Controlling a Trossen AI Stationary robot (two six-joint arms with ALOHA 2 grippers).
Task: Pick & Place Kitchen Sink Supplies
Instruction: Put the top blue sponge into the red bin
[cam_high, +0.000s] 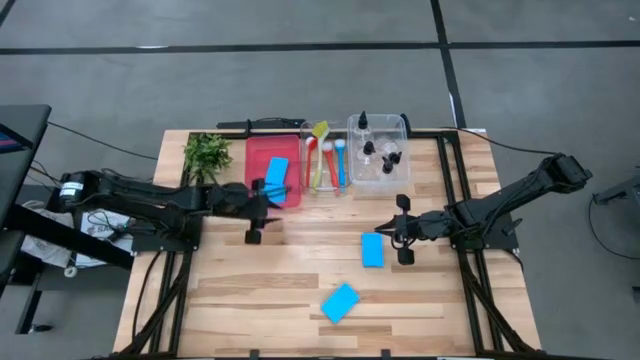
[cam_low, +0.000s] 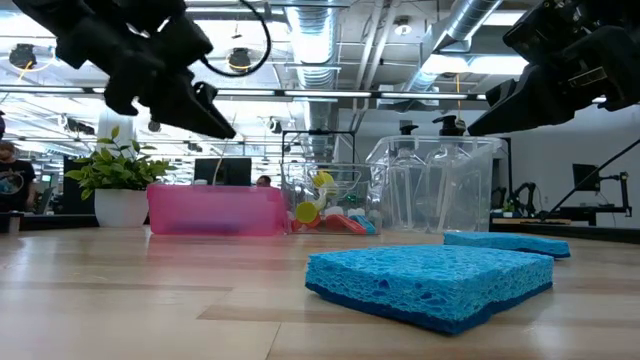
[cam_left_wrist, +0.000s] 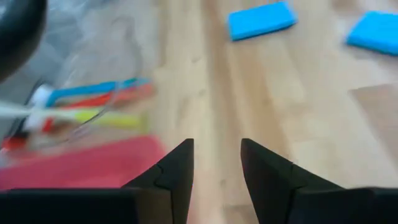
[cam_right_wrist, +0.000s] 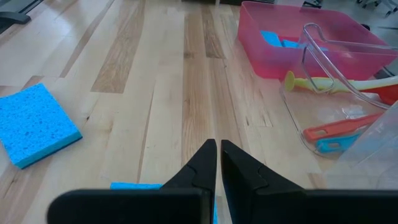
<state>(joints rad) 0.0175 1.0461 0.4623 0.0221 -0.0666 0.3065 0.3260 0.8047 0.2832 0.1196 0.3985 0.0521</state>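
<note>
Two flat blue sponges lie flat on the wood table: one (cam_high: 372, 250) just beside my right gripper (cam_high: 392, 228), the other (cam_high: 341, 302) nearer the table's near edge. More blue sponges (cam_high: 277, 180) rest in the red tray (cam_high: 258, 155). Red, blue and yellow-green brushes (cam_high: 325, 160) lie in a narrow clear tray. Small black-capped bottles (cam_high: 378, 155) stand in a clear bin. My left gripper (cam_high: 268, 208) hovers open by the red tray's near side, nothing between its fingers (cam_left_wrist: 180, 168). My right gripper (cam_right_wrist: 219, 155) is shut and raised over the table, a sponge edge (cam_right_wrist: 134, 185) showing below it.
A leafy green plant (cam_high: 207, 152) stands left of the red tray at the table's far edge. The trays and bin sit in a row along the far side. Bare wood lies between the two arms and toward the near edge.
</note>
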